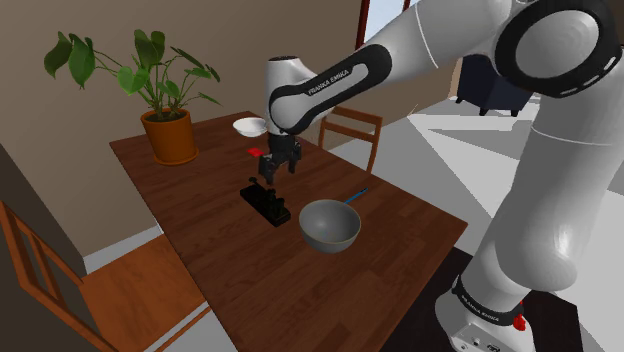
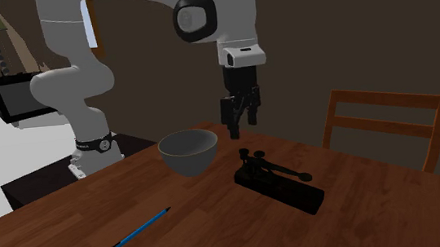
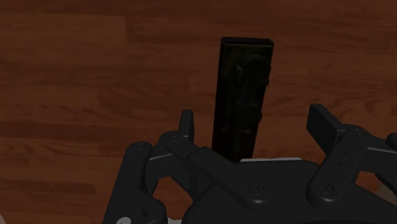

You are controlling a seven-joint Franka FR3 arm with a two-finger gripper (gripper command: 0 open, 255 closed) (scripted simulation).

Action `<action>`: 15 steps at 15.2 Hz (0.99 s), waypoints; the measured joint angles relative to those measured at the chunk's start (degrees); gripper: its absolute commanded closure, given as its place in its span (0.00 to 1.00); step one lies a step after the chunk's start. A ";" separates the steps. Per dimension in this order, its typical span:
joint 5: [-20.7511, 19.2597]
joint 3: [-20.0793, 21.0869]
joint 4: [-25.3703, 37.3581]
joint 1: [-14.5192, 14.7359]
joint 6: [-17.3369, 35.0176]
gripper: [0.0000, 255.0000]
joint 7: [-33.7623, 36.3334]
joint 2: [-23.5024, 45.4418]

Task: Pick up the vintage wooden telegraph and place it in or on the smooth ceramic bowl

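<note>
The telegraph (image 1: pixel 265 203) is a long black block with a key mechanism on top, lying on the wooden table (image 1: pixel 220 265). My gripper (image 1: pixel 278 172) hangs open a little above its far end, touching nothing. In the second exterior view the gripper (image 2: pixel 242 129) hovers over the mechanism end of the telegraph (image 2: pixel 278 179). A grey bowl (image 1: pixel 329 225) stands right beside the telegraph, and that bowl (image 2: pixel 188 150) holds nothing. Seen from the wrist, the telegraph (image 3: pixel 243 95) lies lengthwise between the spread fingers (image 3: pixel 186 124).
A small white bowl (image 1: pixel 250 126) and a potted plant (image 1: pixel 170 135) stand at the table's far side, with a small red object (image 1: pixel 255 152) near them. A blue pen (image 1: pixel 352 195) lies beyond the grey bowl. A wooden chair (image 1: pixel 350 130) stands at the table's edge.
</note>
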 measured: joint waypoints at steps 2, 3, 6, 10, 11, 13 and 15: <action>-1.20 -0.12 3.76 0.41 0.70 0.00 1.01 4.40; -1.78 -0.25 5.69 0.61 0.89 0.00 1.45 6.49; -3.39 -0.76 11.81 1.32 1.60 0.00 2.61 13.30; -4.21 -1.13 14.25 1.71 3.17 0.00 3.17 17.27; -4.33 -1.19 14.14 1.77 3.96 0.00 3.29 17.94; -4.49 -1.29 14.15 1.81 4.93 0.00 3.38 18.92; -4.61 -1.38 14.16 1.82 5.84 0.00 3.42 19.85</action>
